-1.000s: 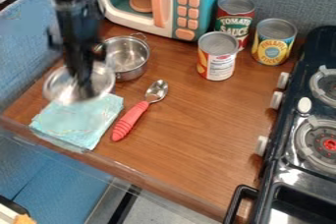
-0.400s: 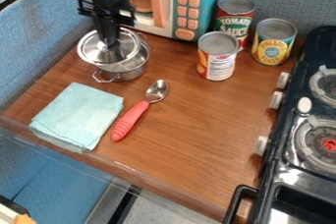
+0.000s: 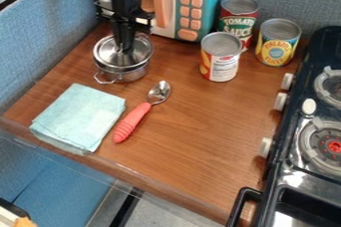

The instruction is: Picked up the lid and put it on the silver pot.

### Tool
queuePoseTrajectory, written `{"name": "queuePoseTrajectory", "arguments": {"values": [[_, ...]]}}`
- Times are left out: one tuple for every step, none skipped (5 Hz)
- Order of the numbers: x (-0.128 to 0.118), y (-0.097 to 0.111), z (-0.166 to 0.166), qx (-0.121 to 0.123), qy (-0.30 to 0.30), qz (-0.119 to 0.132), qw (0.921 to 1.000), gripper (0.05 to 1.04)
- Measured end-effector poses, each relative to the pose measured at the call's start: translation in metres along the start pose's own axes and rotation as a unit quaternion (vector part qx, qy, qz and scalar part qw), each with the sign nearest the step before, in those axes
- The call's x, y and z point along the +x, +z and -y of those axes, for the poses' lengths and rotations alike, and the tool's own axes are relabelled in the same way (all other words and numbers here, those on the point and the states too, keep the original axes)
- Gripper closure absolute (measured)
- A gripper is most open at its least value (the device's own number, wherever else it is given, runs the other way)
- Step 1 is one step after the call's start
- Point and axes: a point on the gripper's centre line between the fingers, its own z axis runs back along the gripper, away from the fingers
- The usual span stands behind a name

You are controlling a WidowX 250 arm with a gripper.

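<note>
My black gripper [image 3: 124, 49] hangs down at the upper left, shut on the knob of the silver lid [image 3: 106, 55]. The lid is over the silver pot [image 3: 126, 76], nearly level and roughly lined up with its rim; whether it rests fully on the rim I cannot tell. The pot's lower wall and a wire handle show beneath the lid's front edge. The knob itself is hidden by the gripper.
A toy microwave [image 3: 200, 2] stands just behind the pot. Three cans, one of them a white-labelled can [image 3: 221, 61], are to the right. A red-handled spoon [image 3: 133, 121] and a folded cloth [image 3: 80, 116] lie in front; a stove [image 3: 299, 136] is at the right.
The gripper has carried the lid from above the cloth up and to the right, over the pot. Since the later earlier frame, the lid has shifted right and lined up more closely with the pot.
</note>
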Motion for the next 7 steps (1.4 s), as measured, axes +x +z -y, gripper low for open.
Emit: {"name": "queuePoseTrajectory", "arguments": {"values": [[0.01,-0.009,-0.005,0.003,0.005,-0.006,1.0,1.03],[0.012,-0.009,-0.006,0.007,0.003,-0.005,1.0,1.03],[0.003,-0.014,-0.005,0.009,-0.002,-0.013,0.9999,1.006],[-0.006,-0.014,0.0,0.003,0.0,-0.013,0.9999,0.861],[-0.009,-0.004,0.004,-0.005,0.013,0.003,0.9999,0.601],[-0.002,0.035,0.005,-0.009,0.018,0.05,0.9985,0.3],[-0.007,0.054,0.005,-0.006,0.025,0.061,0.9978,0.089]]}}
